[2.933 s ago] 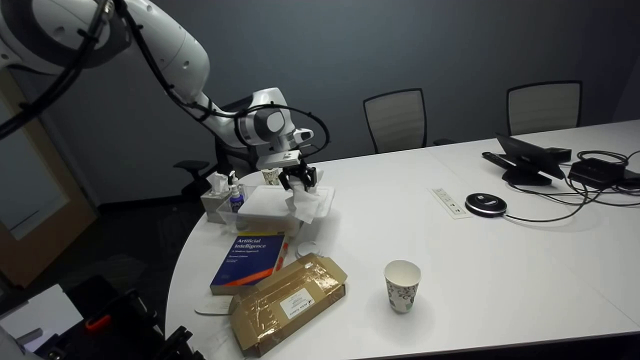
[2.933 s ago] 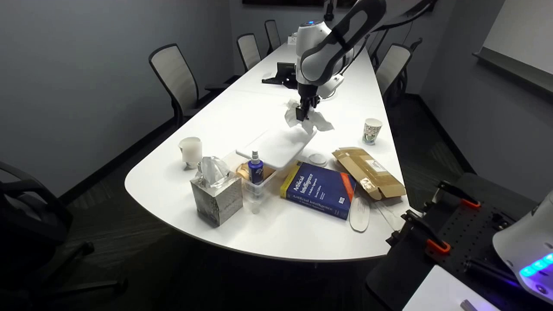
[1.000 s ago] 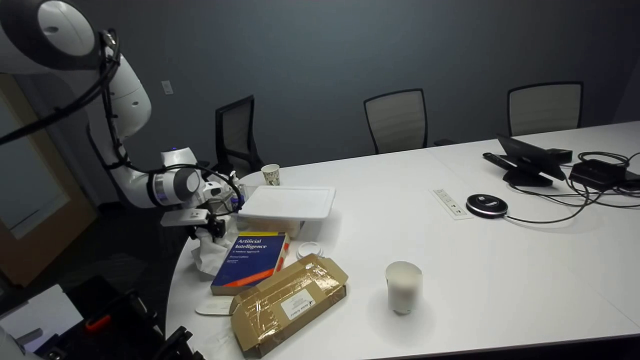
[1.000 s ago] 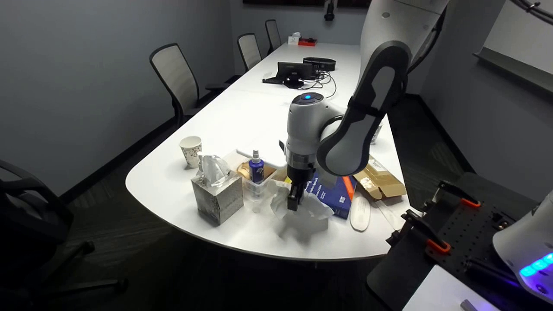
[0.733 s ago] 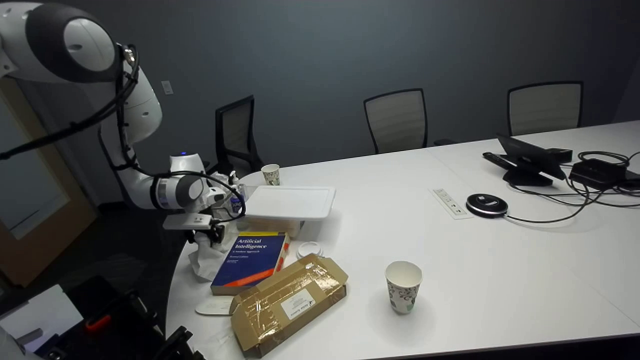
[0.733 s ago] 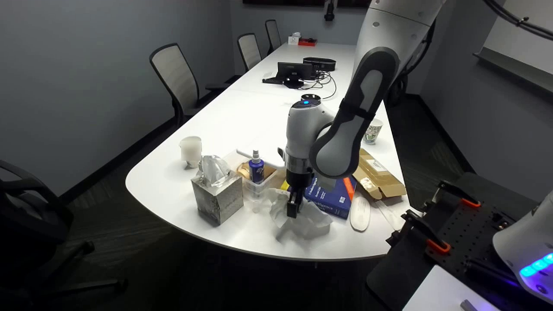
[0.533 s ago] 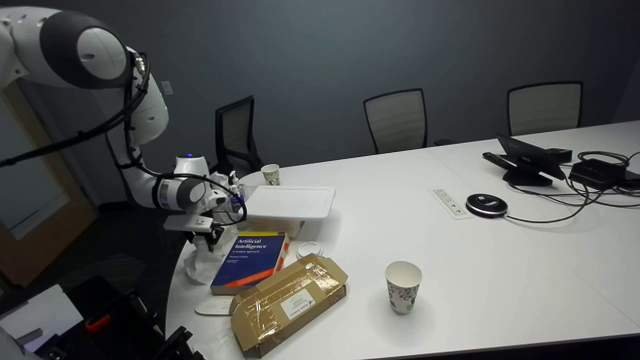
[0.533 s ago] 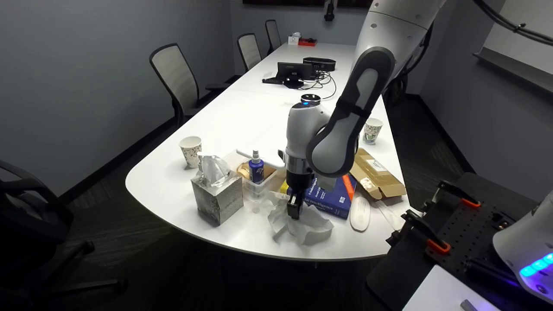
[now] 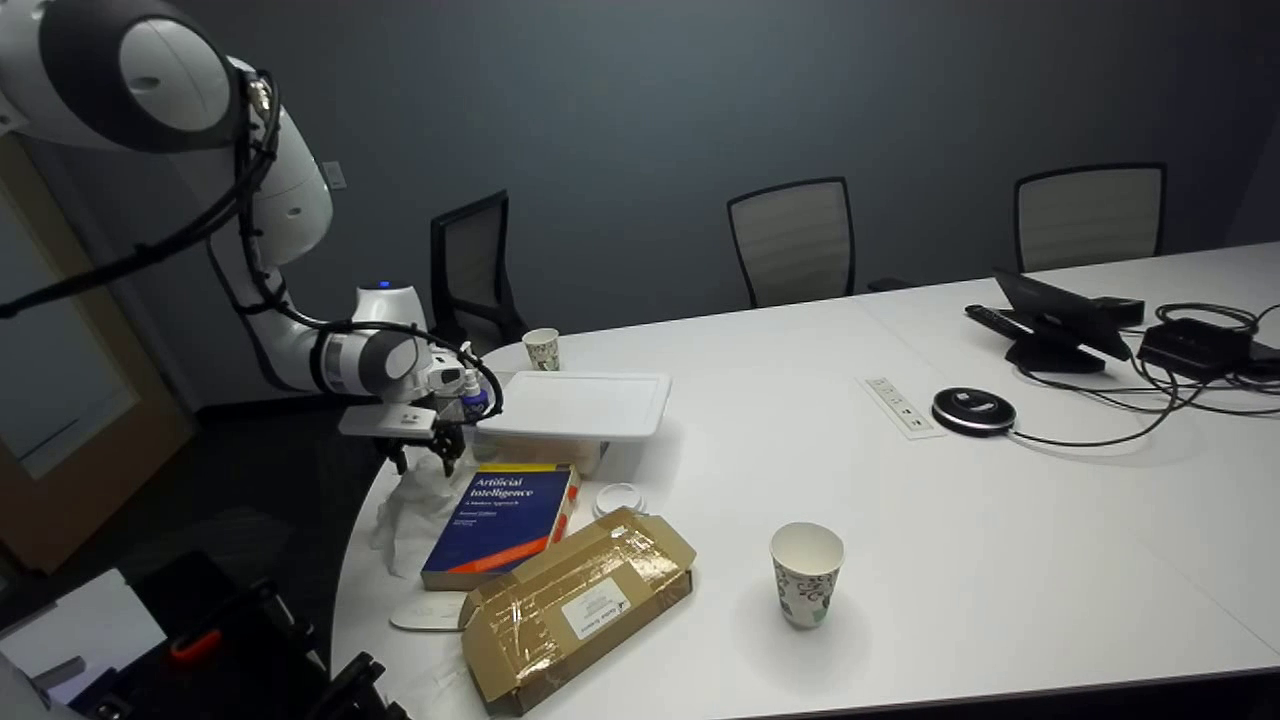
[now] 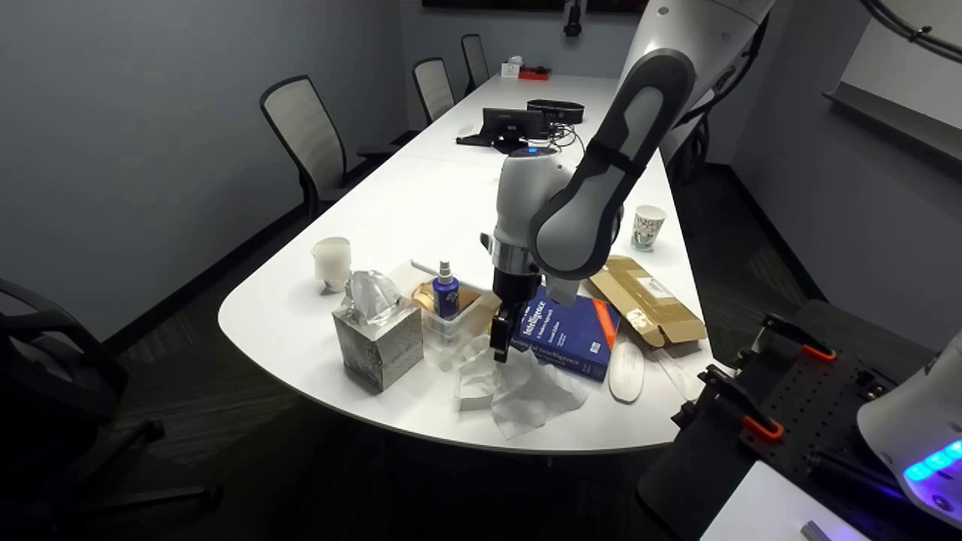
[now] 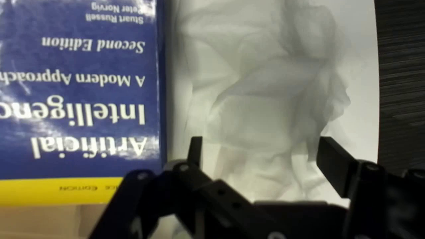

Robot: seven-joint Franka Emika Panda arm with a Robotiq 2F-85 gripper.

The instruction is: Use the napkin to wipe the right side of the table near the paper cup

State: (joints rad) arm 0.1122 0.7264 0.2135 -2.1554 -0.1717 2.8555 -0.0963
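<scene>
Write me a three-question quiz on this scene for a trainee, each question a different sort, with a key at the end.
1. True or false: the jaws stand open, without a grip on the napkin.
2. Multiple choice: where does the napkin lie relative to the blue book? A) on top of it; B) beside it; C) between its pages.
3. Count: how many paper cups stand on the table?

Key
1. True. The wrist view shows the jaws spread apart.
2. B.
3. Two, in both exterior views: one near the cardboard box, one near the tissue box.
</scene>
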